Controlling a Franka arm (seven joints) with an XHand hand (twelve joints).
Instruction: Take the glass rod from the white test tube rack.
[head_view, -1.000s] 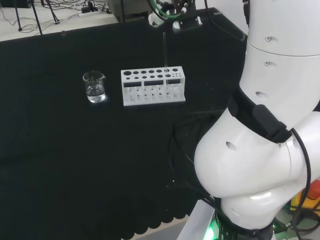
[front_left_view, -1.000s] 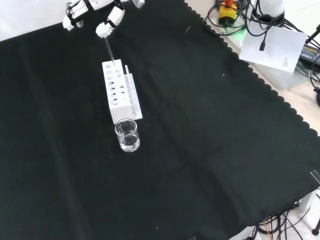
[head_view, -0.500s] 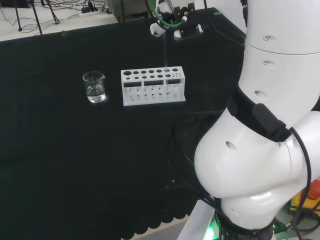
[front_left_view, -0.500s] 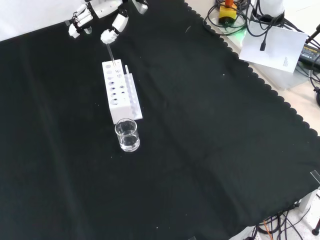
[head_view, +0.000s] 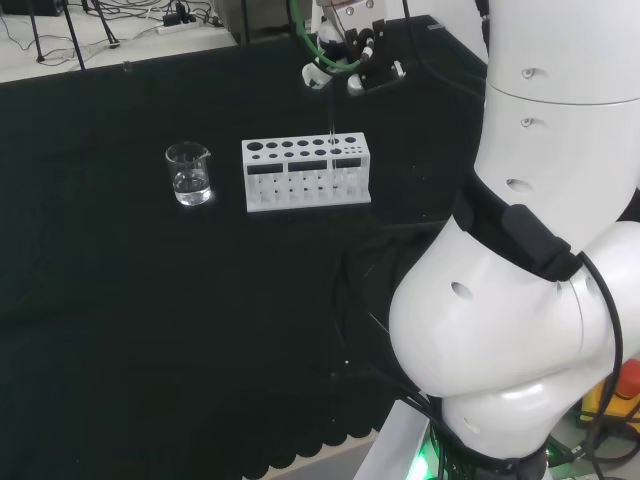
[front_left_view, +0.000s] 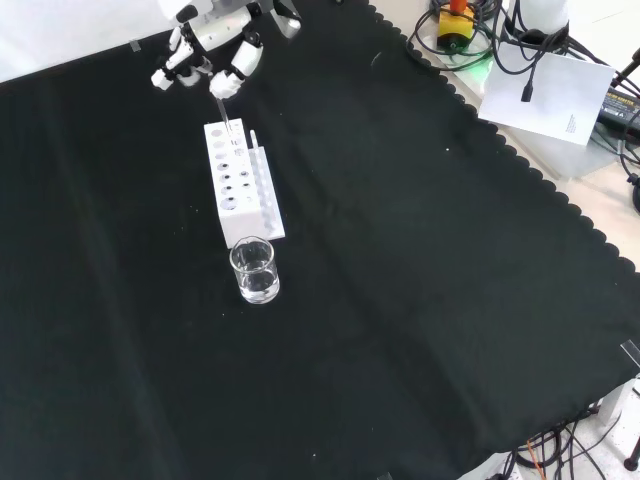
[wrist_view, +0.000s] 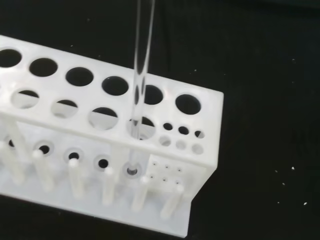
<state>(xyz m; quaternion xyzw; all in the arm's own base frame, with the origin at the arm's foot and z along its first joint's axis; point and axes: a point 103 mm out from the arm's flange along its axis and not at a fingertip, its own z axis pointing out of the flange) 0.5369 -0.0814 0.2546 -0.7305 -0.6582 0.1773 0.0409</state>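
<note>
Black cloth covers the bench, its scalloped edge toward the cables and paper lying on the pale bench top in the front view. One white plastic test tube rack (head_view: 306, 172) stands on the cloth, with two rows of large round holes and a cluster of small holes at one end. One thin clear glass rod (wrist_view: 140, 75) stands upright in a large hole of the front row, the last before the small-hole end in the wrist view, its lower tip seated in the base plate. One small clear glass beaker (front_left_view: 254, 270) holding a little clear liquid stands just beside the rack's other end. The black and white robot hand (front_left_view: 215, 45) hangs over the rod's top, fingers curled and apart; whether they touch the rod cannot be told. Judged handling: the rod is light, stiff, smooth and brittle, so it is likely to slip between fingertips and may snap if levered against the hole's rim. The free upper length, near the top, is the sensible place to pinch, followed by a straight vertical lift
</note>
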